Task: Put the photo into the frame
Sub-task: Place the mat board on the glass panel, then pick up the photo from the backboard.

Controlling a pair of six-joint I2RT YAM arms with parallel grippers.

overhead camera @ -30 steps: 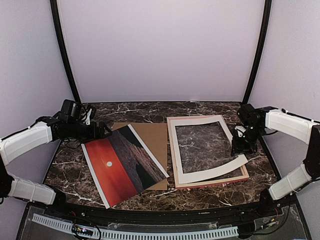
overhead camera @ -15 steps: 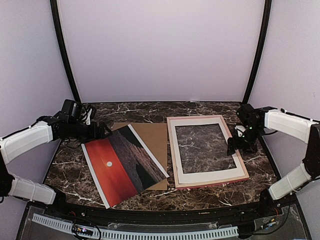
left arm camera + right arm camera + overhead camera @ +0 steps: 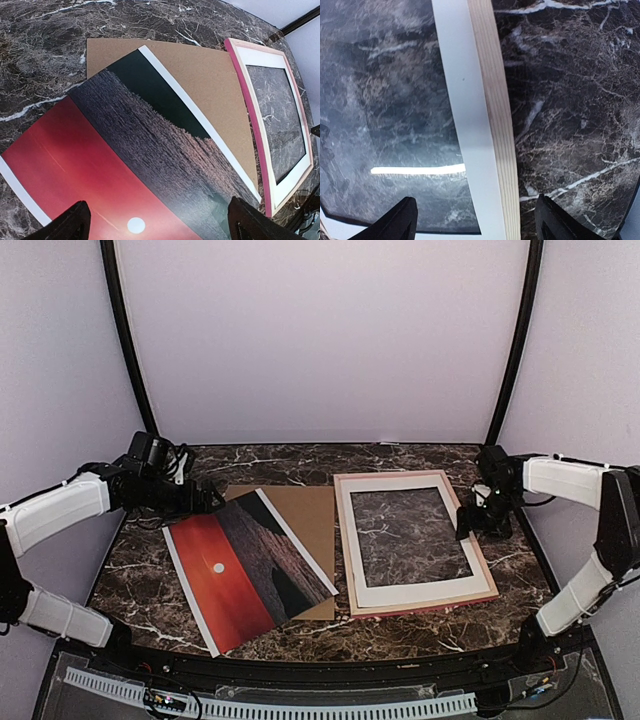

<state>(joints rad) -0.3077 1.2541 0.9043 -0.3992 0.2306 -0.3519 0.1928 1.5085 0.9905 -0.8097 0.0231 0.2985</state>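
Observation:
The photo [image 3: 250, 570] lies face up and skewed at centre left, red sunset with a white sun; the left wrist view [image 3: 115, 170] shows it too. The frame [image 3: 425, 608] lies flat at centre right, with a white mat [image 3: 415, 590] seated flat inside it. My left gripper [image 3: 205, 502] is open and empty, just above the photo's far left corner, its fingers spread wide in the left wrist view [image 3: 160, 222]. My right gripper [image 3: 470, 525] is open and empty, hovering over the frame's right rail [image 3: 495, 115].
A brown cardboard backing board [image 3: 305, 510] lies under the photo's far right part, between photo and frame; it also shows in the left wrist view [image 3: 200, 80]. Black corner posts and pale walls stand behind the marble table [image 3: 400, 458].
The white mat's near right corner was lifted and bent one second ago; it now lies flat in the frame. My right gripper has let it go and drawn back. My left arm shifted slightly back.

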